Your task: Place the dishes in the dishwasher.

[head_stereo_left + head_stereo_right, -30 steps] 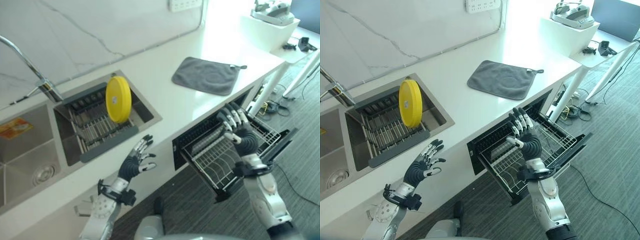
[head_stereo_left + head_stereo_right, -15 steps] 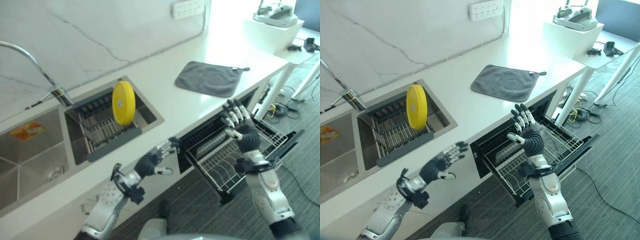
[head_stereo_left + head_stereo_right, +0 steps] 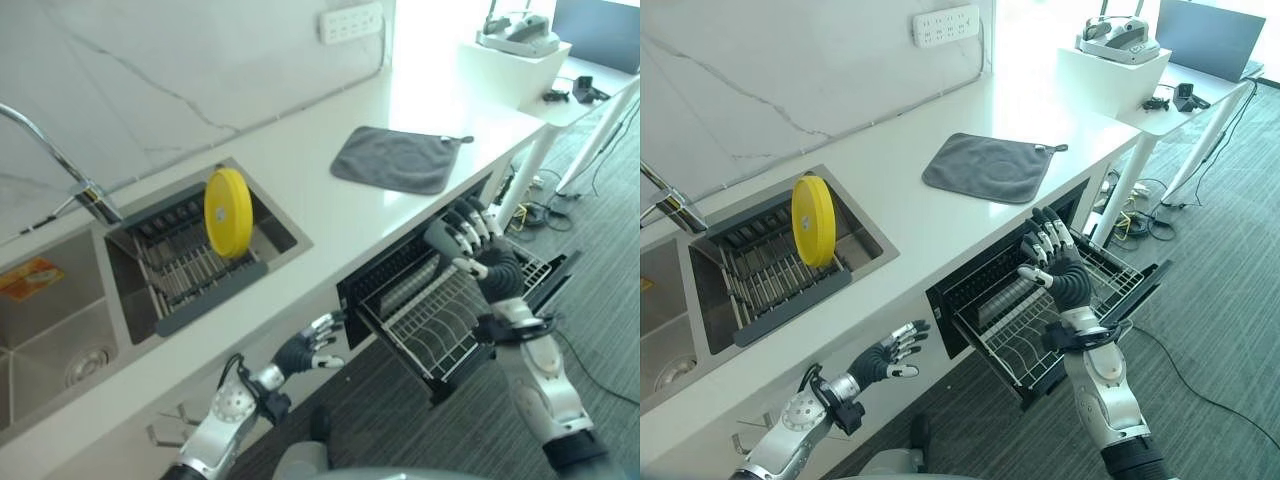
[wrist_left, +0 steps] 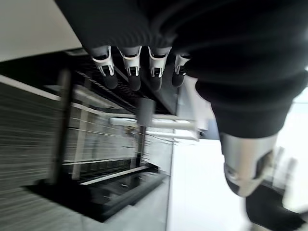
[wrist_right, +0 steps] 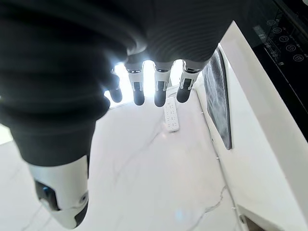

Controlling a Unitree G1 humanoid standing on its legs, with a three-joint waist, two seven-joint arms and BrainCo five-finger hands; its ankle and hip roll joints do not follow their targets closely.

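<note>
**Both robot hands empty, yellow dish in the sink rack**

We are holding our left robot hand (image 3: 888, 355) low in front of the surface's (image 3: 940, 215) front edge, beside the open dishwasher (image 3: 1040, 300), with the fingers (image 4: 132, 72) spread straight and nothing between them. We are keeping our right robot hand (image 3: 1060, 265) raised over the pulled-out wire rack (image 3: 1015, 335) of the dishwasher, palm facing left, fingers (image 5: 159, 89) apart and relaxed, gripping nothing.

The yellow dish (image 3: 813, 207) is standing on edge in the draining rack (image 3: 770, 265) that is sitting inside the right-hand basin of the sink (image 3: 865, 262), toward the surface's left end. It is leaning lightly, well apart from both robot hands. A tap (image 3: 60, 160) is arching over the sink from the wall side.

A grey cloth (image 3: 985, 167) is lying flat on the surface toward its right end, near the front edge, above the dishwasher opening. The dishwasher's wire rack is sticking out below the surface's front edge, and we are seeing no dish in it.
</note>
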